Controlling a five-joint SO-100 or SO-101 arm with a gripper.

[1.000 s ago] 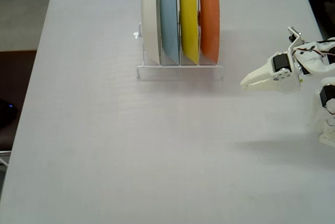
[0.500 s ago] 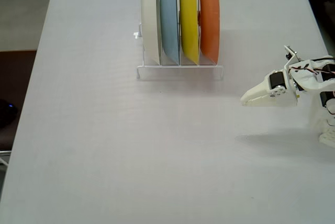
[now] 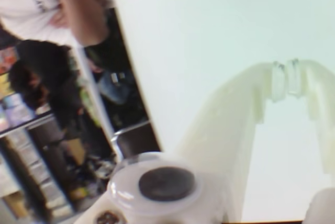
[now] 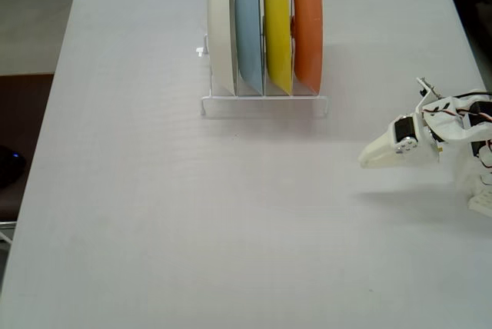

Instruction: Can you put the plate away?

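Observation:
The orange plate (image 4: 308, 28) stands upright on its edge in the rightmost slot of a white wire rack (image 4: 265, 103) at the back of the table in the fixed view. My gripper (image 4: 364, 160) hovers over the table's right side, well to the right of and nearer than the rack, its tip pointing left. It is shut with nothing in it. In the wrist view the gripper (image 3: 286, 77) has its two white fingertips touching over bare table. The plate is out of that view.
In the same rack, left of the orange plate, stand a yellow plate (image 4: 277, 29), a pale blue plate (image 4: 247, 31) and a white plate (image 4: 221, 31). The wrist view shows the table's edge (image 3: 137, 93) with a person (image 3: 57, 4) and clutter beyond it.
The shut gripper has dropped toward the table's near side and drawn slightly right, away from the rack. The plates have not moved.

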